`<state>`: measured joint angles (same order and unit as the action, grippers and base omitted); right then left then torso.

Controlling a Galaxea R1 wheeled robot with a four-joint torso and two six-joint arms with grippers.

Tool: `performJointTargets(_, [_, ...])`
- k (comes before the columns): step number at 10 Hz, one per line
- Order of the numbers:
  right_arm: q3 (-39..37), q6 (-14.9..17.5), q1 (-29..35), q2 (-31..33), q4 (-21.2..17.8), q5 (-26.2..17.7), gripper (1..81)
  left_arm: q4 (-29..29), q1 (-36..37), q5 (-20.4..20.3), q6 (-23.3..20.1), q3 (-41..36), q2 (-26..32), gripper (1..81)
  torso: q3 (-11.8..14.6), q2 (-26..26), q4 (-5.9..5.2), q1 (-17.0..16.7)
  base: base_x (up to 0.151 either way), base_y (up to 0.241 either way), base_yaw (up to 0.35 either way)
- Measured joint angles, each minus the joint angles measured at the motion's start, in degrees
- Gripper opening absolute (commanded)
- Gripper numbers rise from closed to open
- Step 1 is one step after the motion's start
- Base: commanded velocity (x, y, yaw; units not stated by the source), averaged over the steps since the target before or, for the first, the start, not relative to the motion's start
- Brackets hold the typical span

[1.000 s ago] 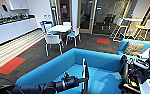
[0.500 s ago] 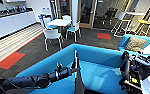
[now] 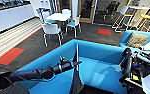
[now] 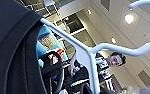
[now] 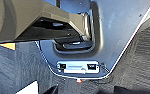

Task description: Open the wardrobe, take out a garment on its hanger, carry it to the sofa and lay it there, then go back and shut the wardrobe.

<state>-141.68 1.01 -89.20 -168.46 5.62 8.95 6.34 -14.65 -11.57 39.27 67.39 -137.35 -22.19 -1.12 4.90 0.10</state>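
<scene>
Blue sofa — dark carpet, red patches.

dark rounded right arm, black jointed left arm

Place: an office lounge or break area is showing.
Seating: a blue sofa is facing white chairs around a white table.
Floor: dark carpet tiles with red patches are lying underfoot.
Wall: white counter cabinets are running along one side.
Far corner: tall stools are standing.
</scene>
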Motion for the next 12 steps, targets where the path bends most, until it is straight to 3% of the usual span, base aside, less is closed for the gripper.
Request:
performJointTargets(3, [-0.6, 0.0, 0.0, -0.1, 0.0, 0.0, 81.1, -0.2, 3.6, 0.0, 3.5, 3.5, -2.3, 1.0, 0.0, 0.0, 0.00, 0.0, 0.000, 0.000, 0.000])
performJointTargets(8, [-0.7, 0.0, 0.4, -0.6, 0.0, -0.4, 81.1, -0.3, 9.9, -0.3, 9.0, 4.7, -1.2, 1.0, -0.1, 0.0, 0.00, 0.0, 0.000, 0.000, 0.000])
performJointTargets(12, [-1.3, 0.0, 0.3, -0.7, 0.0, -0.4, 81.1, -0.3, 11.2, -0.5, 11.9, 10.1, -4.2, 1.0, -0.1, 0.0, 0.00, 0.0, 0.000, 0.000, 0.000])
